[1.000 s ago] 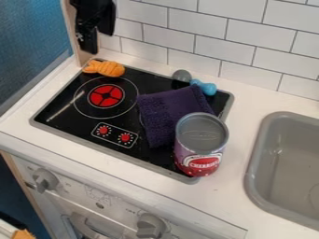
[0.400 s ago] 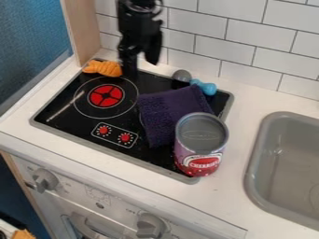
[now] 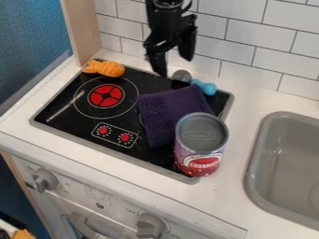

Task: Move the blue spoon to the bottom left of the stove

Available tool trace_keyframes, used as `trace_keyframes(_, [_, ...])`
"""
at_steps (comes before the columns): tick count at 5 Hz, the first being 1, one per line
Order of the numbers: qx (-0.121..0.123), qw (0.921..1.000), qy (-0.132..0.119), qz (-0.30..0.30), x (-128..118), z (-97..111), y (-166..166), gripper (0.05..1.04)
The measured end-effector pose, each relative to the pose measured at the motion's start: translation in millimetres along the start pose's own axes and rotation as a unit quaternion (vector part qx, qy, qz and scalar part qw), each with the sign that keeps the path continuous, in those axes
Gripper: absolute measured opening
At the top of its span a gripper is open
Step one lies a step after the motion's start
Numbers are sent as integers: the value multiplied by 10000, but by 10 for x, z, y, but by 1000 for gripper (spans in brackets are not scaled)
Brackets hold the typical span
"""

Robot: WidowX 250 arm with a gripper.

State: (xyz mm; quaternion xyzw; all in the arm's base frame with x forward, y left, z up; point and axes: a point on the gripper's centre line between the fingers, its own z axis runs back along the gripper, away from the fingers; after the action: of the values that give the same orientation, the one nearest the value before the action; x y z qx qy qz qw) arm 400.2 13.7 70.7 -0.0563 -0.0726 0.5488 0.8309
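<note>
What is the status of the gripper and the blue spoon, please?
Gripper open, above stove's back edge. Blue spoon at stove's back right, unheld. Purple cloth beside it.

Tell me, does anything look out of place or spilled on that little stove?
The purple cloth lies askew across the stove, an odd place for fabric, and a can stands upright at the stove's front right corner, more like storage than cooking. I see no spill.

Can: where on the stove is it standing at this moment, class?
In the camera view, the can stands at the stove's near right corner, beside the purple cloth and left of the sink.
</note>
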Motion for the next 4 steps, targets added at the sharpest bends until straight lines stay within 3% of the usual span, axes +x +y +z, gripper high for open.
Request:
trace_keyframes(2, [77,9994,129,-321,-85,-274,-191,999])
trace_keyframes(3, [283,9984,231,-425,-94,-421,-209,999])
trace_keyframes(4, [443,9979,116,-460,-71,-477,-200,952])
